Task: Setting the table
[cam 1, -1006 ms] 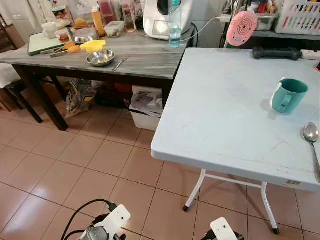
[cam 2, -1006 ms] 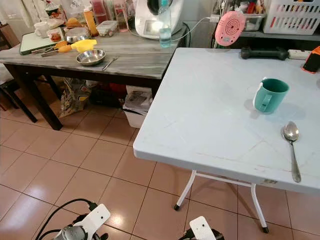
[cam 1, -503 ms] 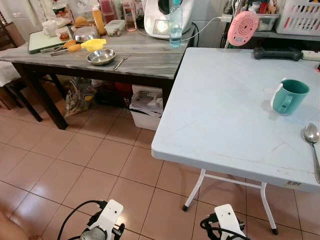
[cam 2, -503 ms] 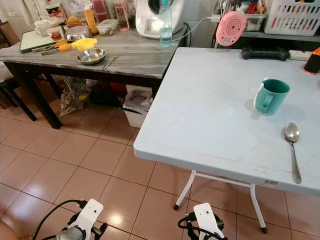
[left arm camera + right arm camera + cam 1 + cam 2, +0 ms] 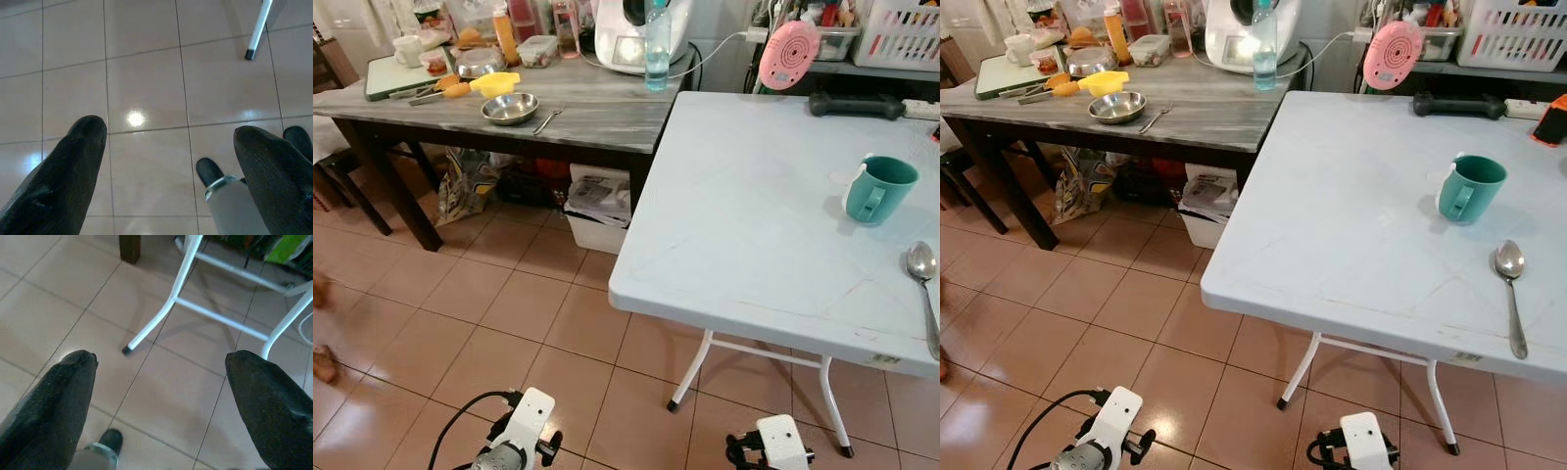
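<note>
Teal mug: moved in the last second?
No. The teal mug sits on the white table, the same way from the spoon and the table's edge as before.

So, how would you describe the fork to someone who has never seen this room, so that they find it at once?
Look at the long dark grey-topped table standing left of the white folding table. Near its front edge sits a round steel bowl, and the fork lies flat just right of that bowl. It is the thin, bare metal piece, unlike the orange-handled tools farther back.
</note>
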`<state>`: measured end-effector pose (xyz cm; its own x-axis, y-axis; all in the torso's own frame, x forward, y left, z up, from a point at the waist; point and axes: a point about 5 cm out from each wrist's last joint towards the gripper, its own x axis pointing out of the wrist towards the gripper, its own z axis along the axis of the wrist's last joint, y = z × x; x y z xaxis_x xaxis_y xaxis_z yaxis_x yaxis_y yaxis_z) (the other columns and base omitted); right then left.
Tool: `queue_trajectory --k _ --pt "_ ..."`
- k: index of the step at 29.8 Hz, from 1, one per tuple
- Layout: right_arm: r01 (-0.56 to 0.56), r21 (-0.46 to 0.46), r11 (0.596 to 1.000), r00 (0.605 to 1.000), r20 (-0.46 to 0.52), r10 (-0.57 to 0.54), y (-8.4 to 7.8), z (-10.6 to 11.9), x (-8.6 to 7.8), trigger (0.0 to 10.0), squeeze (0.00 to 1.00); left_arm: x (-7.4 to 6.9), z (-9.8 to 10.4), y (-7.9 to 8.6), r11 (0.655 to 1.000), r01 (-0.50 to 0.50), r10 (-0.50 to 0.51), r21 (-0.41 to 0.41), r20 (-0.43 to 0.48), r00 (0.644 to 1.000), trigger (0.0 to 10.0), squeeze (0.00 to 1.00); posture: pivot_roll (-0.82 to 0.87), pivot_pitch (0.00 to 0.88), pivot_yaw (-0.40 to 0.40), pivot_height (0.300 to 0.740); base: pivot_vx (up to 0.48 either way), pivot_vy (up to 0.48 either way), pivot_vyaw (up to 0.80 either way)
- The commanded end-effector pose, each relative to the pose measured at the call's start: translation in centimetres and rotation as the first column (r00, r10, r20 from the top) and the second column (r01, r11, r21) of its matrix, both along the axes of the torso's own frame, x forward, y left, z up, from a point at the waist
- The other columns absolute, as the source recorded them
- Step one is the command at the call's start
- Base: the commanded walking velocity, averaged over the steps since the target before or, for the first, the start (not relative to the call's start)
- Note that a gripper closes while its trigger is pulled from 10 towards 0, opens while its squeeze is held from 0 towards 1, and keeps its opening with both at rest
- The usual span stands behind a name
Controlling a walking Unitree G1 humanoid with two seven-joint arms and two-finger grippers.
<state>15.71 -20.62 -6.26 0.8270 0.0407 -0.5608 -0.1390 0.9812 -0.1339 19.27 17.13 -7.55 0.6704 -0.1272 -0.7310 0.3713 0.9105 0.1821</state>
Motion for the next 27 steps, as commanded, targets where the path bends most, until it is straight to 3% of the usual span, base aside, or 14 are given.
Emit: queue_trajectory --k 1,27 --pt "0.002 0.017 1.0 1.0 0.028 -0.002 0.0 0.3 0.1 10.0 0.0 0.0 0.1 0.2 1.0 0.0 0.0 -0.007 0.009 1.0 10.0 0.0 -0.05 0.002 0.047 0.74 0.0 0.0 0.0" --pt "-0.035 0.044 0.998 0.994 0.106 0.031 1.3 3.4 -0.1 10.0 0.0 0.7 0.4 -0.2 0.999 0.046 -0.046 -0.023 0.019 0.999 10.0 0.0 -0.06 0.0 0.056 0.74 0.0 0.0 0.0"
